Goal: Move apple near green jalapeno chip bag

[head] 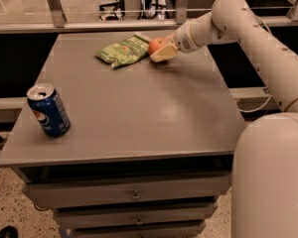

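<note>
1. Camera view: a grey table [139, 108] fills the middle of the scene, seen from the front and somewhat from above. Under its top sit drawers [134, 196] with small knobs.
2. The robot's white arm [238, 21] reaches in from the right, over the far right part of the table top. It ends in the gripper [160, 50], close to the table's far edge.
3. The gripper is opening around the apple [156, 44]. One pale beige finger [165, 53] lies across the near side of the fruit, and the other finger is hidden behind it.
4. The apple is round and orange-red and is low down at the far middle of the table. I cannot tell whether it touches the surface. A soft shadow lies on the table just in front of it.
5. The green jalapeno chip bag [123, 50] lies flat on the table on the picture's left of the apple, with its right end just beside the fruit. It is crinkled and light green, with a darker printed label.
6. A blue soda can [48, 109] stands upright near the table's front left corner, well apart from the apple and the bag.
7. The robot's white body [273, 177] fills the right foreground, beside the table's front right corner.
8. A metal rail [89, 26] runs across behind the table, and speckled floor [10, 209] shows at the lower left.
</note>
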Controlling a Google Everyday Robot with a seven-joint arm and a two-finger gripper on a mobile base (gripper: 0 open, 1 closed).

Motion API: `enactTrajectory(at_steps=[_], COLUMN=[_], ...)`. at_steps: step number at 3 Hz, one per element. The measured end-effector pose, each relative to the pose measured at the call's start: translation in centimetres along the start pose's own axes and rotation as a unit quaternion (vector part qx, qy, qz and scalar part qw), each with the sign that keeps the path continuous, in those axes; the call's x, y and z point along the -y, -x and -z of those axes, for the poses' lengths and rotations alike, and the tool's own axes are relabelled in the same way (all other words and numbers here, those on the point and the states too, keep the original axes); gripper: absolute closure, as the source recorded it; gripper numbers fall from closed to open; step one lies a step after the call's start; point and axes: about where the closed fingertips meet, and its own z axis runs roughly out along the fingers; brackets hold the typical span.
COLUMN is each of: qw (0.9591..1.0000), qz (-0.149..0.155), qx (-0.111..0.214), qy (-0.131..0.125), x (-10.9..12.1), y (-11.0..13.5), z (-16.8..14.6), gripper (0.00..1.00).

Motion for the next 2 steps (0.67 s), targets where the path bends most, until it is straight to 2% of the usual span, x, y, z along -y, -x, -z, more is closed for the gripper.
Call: enactTrajectory(at_steps=[1, 2], qw=[1.0000, 1.0000], qz=[-0.005, -0.008], qx=[-0.003, -0.003], qy=[0.000, 0.000], x=[0.03, 0.02], y=[-0.45, -0.59], z=[-0.08, 0.00], gripper=[0.00, 0.00])
